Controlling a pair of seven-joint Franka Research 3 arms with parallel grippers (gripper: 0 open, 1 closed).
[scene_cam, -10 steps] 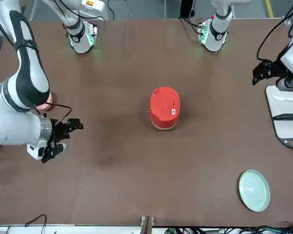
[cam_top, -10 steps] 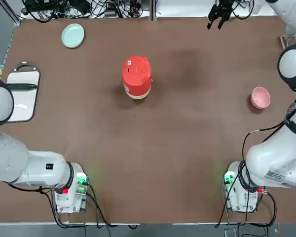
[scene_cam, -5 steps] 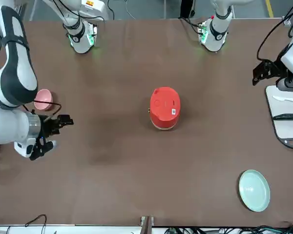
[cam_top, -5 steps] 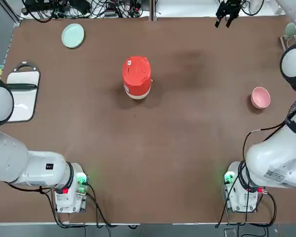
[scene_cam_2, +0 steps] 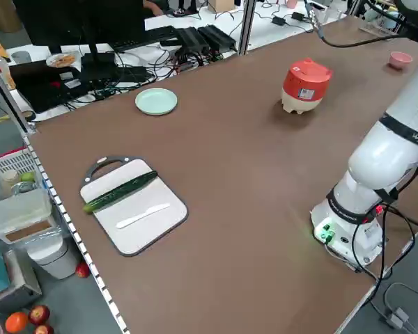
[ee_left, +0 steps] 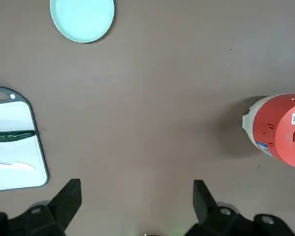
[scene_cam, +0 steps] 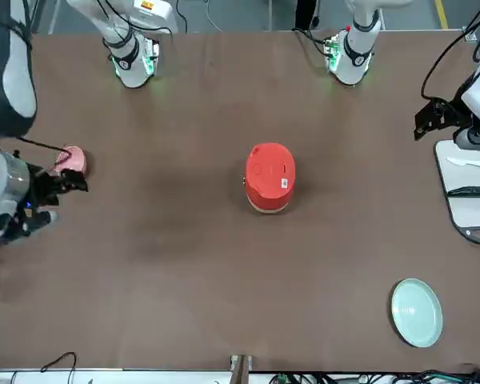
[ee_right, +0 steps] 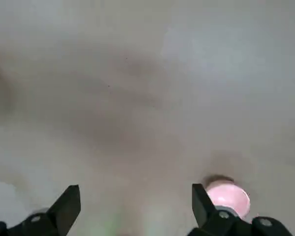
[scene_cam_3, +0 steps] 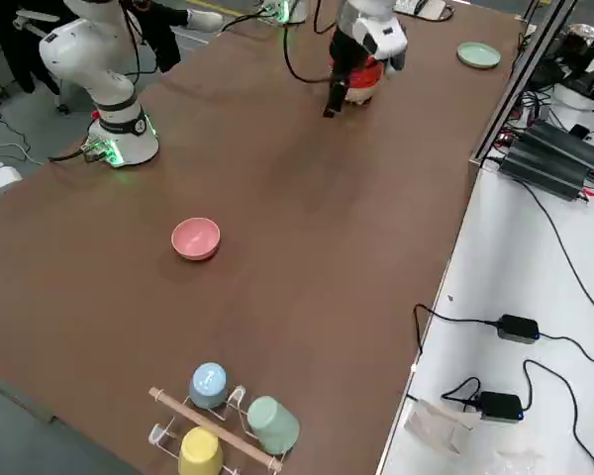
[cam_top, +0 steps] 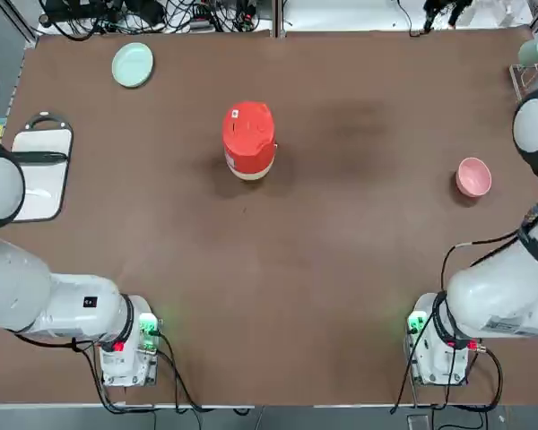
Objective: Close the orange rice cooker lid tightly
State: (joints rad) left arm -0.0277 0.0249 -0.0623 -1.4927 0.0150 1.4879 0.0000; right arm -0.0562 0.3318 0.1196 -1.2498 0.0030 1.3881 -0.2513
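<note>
The orange rice cooker [cam_top: 248,141] stands upright at the middle of the table, a little toward the far side. Its lid [cam_top: 248,124] lies down flat on the body, white sticker on top. The cooker also shows in the front view [scene_cam: 270,178] and the left wrist view [ee_left: 279,129]. My left gripper [ee_left: 136,192] hangs open and high over the table's left side, well away from the cooker. My right gripper [ee_right: 136,194] is open too, raised over the table's right side [scene_cam: 52,186], with nothing between its fingers.
A pale green plate [cam_top: 132,64] sits at the far left. Nearer on the left is a white cutting board [cam_top: 40,170] with a cucumber and a knife. A pink bowl [cam_top: 473,176] lies at the right. A cup rack [scene_cam_3: 223,416] stands at the far right corner.
My right gripper has swung away toward the table's right side, farther from the cooker. The left arm, the cooker and its lid have not moved.
</note>
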